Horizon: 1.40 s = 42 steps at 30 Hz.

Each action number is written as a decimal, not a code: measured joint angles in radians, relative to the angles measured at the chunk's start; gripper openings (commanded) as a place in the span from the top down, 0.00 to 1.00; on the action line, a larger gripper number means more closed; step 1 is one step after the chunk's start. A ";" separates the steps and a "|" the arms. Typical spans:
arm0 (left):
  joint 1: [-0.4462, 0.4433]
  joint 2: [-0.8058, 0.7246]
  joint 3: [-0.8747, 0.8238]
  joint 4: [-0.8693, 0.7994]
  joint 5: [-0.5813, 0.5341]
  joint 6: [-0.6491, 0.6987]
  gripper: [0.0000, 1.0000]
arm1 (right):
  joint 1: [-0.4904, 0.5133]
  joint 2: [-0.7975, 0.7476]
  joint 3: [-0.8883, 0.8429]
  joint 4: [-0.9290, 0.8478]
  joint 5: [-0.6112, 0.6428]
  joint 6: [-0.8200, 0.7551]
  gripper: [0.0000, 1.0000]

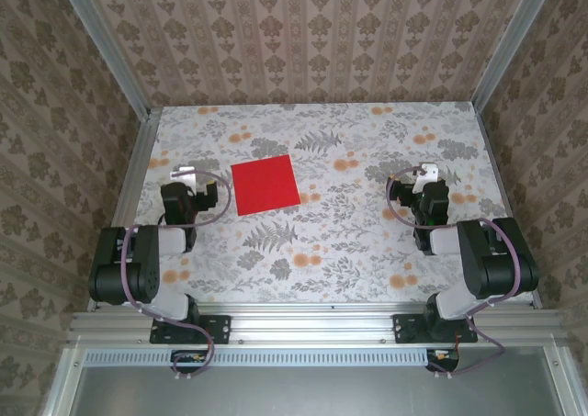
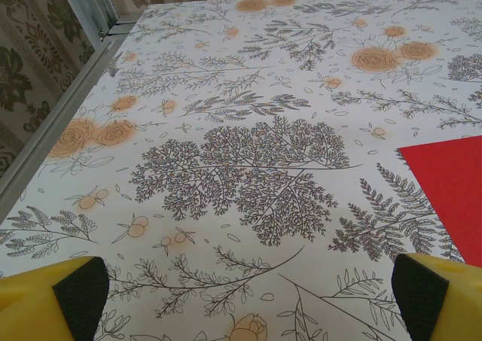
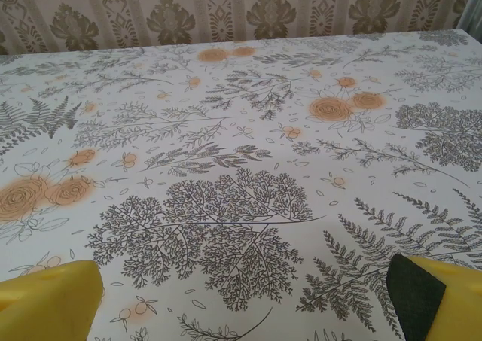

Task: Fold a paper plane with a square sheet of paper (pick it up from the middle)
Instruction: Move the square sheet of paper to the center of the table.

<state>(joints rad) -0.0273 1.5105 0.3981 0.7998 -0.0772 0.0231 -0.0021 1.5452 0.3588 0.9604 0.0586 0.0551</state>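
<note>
The square sheet of paper (image 1: pixel 265 185) lies flat on the counter (image 1: pixel 367 251), a little left of the middle and somewhat toward the far side. It is bright red and unfolded, and its edges are turned slightly against the edges of the counter. Nothing touches it and nothing lies on it.

From the top camera, I see it between the two arms, but nearer to the left arm (image 1: pixel 138 264) than to the right arm (image 1: pixel 487 260). The head of the left arm is just beside the left edge of the sheet, with a strip of bare counter between them. In the left wrist view I see one part of the sheet (image 2: pixel 452 194) at the right border, ahead of the finger on that side.

The left fingers (image 2: pixel 79 292) are spread wide, one yellow tip with a black pad in each lower corner of that view, and they hold nothing. The right fingers (image 3: pixel 418 296) are also spread wide and empty. They stand over the right part of the counter, well apart from the sheet.

The counter has a white cover printed with grey ferns and orange flowers. Around it runs an aluminium frame (image 1: pixel 138 159), and behind the frame are walls with brown patterned wallpaper (image 1: pixel 303 39).
</note>
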 measured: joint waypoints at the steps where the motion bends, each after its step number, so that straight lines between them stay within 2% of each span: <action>1: 0.000 0.000 0.000 0.000 0.000 0.000 0.00 | 0.000 0.000 0.000 0.000 -0.001 0.000 0.00; 25: 0.000 0.000 0.000 0.000 0.002 0.000 0.00 | 0.000 0.000 -0.002 0.010 -0.014 0.000 0.00; 28: 0.000 -0.005 0.016 -0.047 -0.006 0.000 0.00 | 0.006 -0.020 -0.014 0.010 -0.001 -0.001 0.00; 34: 0.000 -0.084 0.192 -0.318 -0.046 -0.010 0.00 | 0.061 -0.223 0.039 -0.220 0.101 0.005 0.00; 39: -0.007 -0.146 0.309 -0.541 -0.074 -0.094 0.00 | 0.104 -0.264 0.300 -0.599 0.121 0.097 0.00; 42: -0.038 -0.154 0.391 -0.684 -0.088 -0.134 0.00 | 0.184 -0.224 0.453 -0.780 0.138 0.152 0.00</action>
<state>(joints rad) -0.0650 1.3563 0.7891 0.1162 -0.1654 -0.1104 0.1818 1.3209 0.8116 0.1799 0.1967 0.2070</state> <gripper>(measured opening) 0.999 0.998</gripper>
